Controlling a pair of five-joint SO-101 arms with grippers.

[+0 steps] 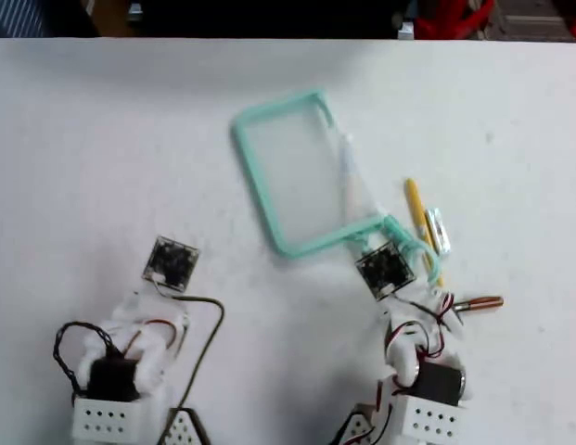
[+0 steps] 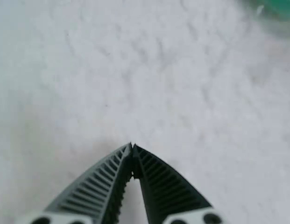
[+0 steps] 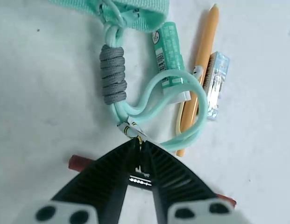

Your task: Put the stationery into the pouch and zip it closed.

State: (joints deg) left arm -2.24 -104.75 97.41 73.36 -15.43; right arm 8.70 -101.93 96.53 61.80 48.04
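- My right gripper (image 3: 140, 145) was closed at the cord (image 3: 113, 74), hold uncertain; tugging risked dragging the pouch (image 1: 257, 185) onto the yellow pen (image 3: 204, 56).
- My left gripper (image 2: 132, 151) was closed, empty.

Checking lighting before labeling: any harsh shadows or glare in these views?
High view: even light, table faintly shaded along its far edge. Left wrist view: soft shadow beside the shut left claw. Right wrist view: no glare, thin shadows under the strap.
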